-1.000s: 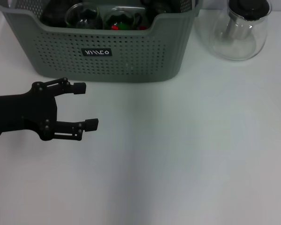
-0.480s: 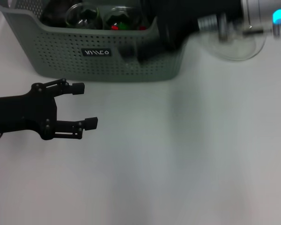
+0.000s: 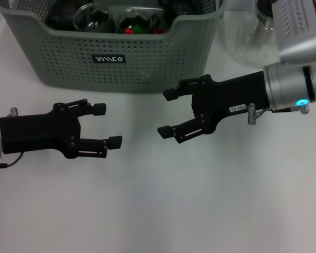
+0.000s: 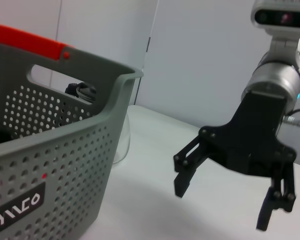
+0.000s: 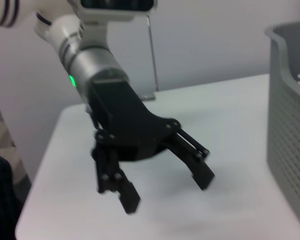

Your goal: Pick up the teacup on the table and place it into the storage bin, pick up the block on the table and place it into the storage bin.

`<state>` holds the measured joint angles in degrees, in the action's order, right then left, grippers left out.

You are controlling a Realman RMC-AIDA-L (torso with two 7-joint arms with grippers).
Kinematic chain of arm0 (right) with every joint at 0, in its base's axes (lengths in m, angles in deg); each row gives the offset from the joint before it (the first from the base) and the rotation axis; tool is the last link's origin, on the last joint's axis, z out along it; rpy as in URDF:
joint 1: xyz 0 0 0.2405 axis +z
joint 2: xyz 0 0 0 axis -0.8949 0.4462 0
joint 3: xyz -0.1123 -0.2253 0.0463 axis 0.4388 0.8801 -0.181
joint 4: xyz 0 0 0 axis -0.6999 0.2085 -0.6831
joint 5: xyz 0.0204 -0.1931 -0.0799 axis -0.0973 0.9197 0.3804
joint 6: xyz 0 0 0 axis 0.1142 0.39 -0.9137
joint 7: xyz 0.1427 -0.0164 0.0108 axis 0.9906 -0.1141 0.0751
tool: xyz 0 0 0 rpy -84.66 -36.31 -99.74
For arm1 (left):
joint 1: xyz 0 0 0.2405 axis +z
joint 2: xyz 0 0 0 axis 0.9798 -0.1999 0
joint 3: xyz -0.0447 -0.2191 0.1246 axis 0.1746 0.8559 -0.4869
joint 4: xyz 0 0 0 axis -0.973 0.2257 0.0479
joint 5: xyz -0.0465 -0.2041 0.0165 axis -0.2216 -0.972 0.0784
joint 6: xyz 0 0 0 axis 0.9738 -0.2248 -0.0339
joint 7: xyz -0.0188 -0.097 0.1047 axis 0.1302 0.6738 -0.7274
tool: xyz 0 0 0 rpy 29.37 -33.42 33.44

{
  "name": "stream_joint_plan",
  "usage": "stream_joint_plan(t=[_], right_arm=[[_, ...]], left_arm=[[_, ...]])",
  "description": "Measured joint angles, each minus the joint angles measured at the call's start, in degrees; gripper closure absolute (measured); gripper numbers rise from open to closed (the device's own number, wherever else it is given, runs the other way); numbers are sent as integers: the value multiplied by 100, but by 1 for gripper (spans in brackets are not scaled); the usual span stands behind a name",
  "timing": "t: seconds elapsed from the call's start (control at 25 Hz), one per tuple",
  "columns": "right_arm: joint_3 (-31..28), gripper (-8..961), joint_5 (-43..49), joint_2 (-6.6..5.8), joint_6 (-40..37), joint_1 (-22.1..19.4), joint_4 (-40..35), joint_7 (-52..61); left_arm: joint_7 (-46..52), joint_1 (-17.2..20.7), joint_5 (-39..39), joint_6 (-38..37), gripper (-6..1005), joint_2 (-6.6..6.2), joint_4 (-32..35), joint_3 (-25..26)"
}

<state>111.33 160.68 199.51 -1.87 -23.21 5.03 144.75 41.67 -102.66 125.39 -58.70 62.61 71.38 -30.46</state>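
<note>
Both tools, left tool (image 3: pixel 107 125) and right tool (image 3: pixel 167 112), hover spread apart before the storage bin (image 3: pixel 147 63), a glass jug (image 3: pixel 255 39) beside it.

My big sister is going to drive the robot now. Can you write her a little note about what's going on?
Left gripper: open, holding nothing, over the table in front of the storage bin.
Right gripper: open, holding nothing, over the table facing the left one, a gap between them.
Storage bin: at the back of the table, already holding glass cups and some red and green pieces.
Glass teapot: on the table beside the bin, on the robot's right.
Done: no teacup or block shows on the table, so both seem to be in the bin.
Left: probably nothing; check the bin to be sure.
</note>
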Motion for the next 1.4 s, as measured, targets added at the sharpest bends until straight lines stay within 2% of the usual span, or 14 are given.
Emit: stream_joint_plan(t=[0.24,0.76,1.4], right_arm=[[9,6,51,4,403,56,409,-184],[35,7,419,21,514,199,498,161],[157,6,435,23,651,260,504,300]], left_arm=[[-65,1,1,19,47,4,-115,-1],[-111,26,2,146,47,15,-248,-1],[-111,-4,1,160,47,4,-322,-1]])
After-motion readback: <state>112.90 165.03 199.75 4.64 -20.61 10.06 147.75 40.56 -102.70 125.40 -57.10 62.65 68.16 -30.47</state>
